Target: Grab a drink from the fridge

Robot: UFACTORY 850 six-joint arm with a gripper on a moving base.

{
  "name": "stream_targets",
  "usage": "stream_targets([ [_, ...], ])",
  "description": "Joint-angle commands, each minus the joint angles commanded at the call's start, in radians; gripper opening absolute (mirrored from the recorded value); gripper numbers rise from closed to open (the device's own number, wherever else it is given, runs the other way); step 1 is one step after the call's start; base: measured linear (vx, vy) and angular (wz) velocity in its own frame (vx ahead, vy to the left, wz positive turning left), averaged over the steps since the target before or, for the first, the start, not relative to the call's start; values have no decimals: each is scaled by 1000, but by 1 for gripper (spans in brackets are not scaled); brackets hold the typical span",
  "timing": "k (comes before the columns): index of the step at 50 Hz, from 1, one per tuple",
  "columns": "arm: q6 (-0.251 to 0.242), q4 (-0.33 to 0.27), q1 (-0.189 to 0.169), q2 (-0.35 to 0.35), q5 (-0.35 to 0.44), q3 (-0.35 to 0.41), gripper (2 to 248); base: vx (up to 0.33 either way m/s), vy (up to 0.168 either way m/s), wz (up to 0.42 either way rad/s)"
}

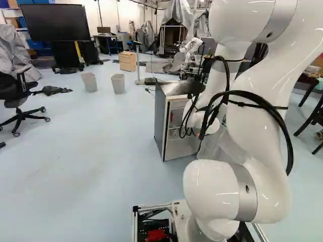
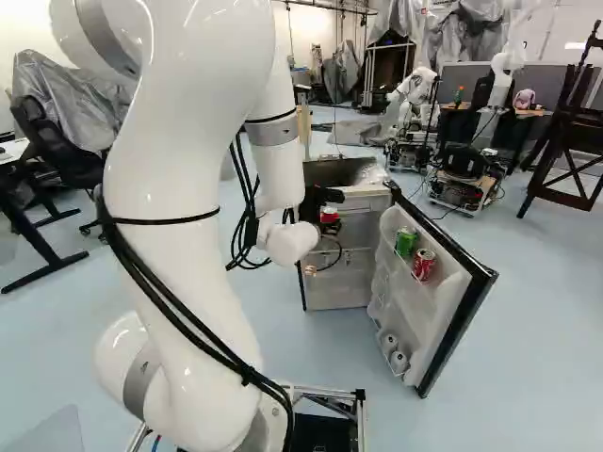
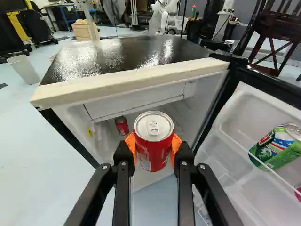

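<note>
Beside the fridge's open front, my gripper [image 2: 320, 198] shows in the right base view. In the wrist view the gripper [image 3: 153, 143] is shut on a red can [image 3: 152, 141], its orange pads against both sides. The can is upright, its silver lid showing. Behind it stands the open fridge [image 3: 131, 81], with another red can [image 3: 121, 125] inside. The fridge door [image 2: 456, 331] is swung wide; its upper shelf carries a green can [image 2: 406, 242] and a red can [image 2: 424, 265].
Two pale cans [image 2: 394, 352] lie low in the door. Beyond the fridge are two waste bins [image 1: 118, 83], a wooden drawer unit [image 1: 127, 61] and another robot [image 2: 415, 104]. An office chair [image 1: 19, 96] stands at the left of the left base view, a dark wooden frame [image 2: 569, 141] at the right base view's right.
</note>
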Motion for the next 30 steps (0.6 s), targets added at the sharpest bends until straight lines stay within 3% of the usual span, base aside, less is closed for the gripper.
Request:
stream_targets([
  [30,0,0,0,97,-84,26,94,0,0,0],
])
